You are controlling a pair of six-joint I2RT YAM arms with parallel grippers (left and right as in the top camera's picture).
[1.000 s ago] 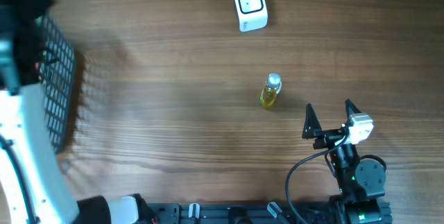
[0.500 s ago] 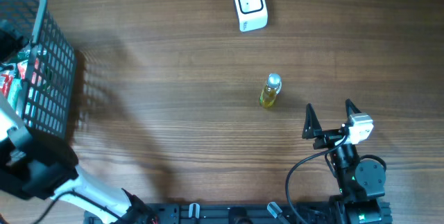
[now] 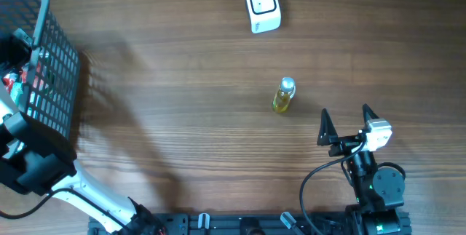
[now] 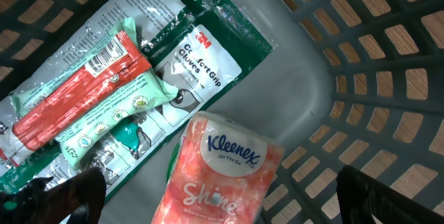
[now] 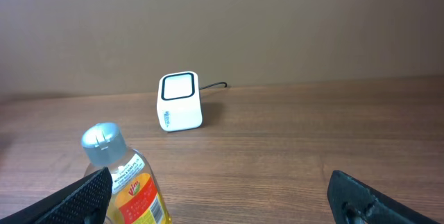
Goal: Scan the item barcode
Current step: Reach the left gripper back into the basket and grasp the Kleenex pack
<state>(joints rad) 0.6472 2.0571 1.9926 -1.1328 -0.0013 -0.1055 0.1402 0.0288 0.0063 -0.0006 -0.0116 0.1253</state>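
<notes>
- A wood-grain worktop [image 3: 182, 118] carries a small clear bottle [image 3: 283, 95] of yellow liquid. It has a silvery cap and a red-and-yellow label, and stands free near the middle.
- The scanner [image 3: 262, 6], a white box with rounded corners and a glassy face, sits well beyond the bottle at the far edge, its thin cable trailing off.
- The right gripper [image 3: 344, 111] hovers well above the table near the bottle with its dark pointed fingers spread wide, holding nothing.
- At the far left, a dark plastic lattice basket [image 3: 62, 89] holds soft packets.
- Seen from the left wrist, a glossy pink Kleenex tissue pack [image 4: 225, 154] lies on the smooth grey basket floor. Beside it are a crinkled green 3M glove packet [image 4: 208, 57] and a red-and-mint wrapper [image 4: 76, 92].
- The left gripper [image 4: 220, 207] is inside the basket over the tissue pack, fingers wide apart and gripping nothing.
</notes>
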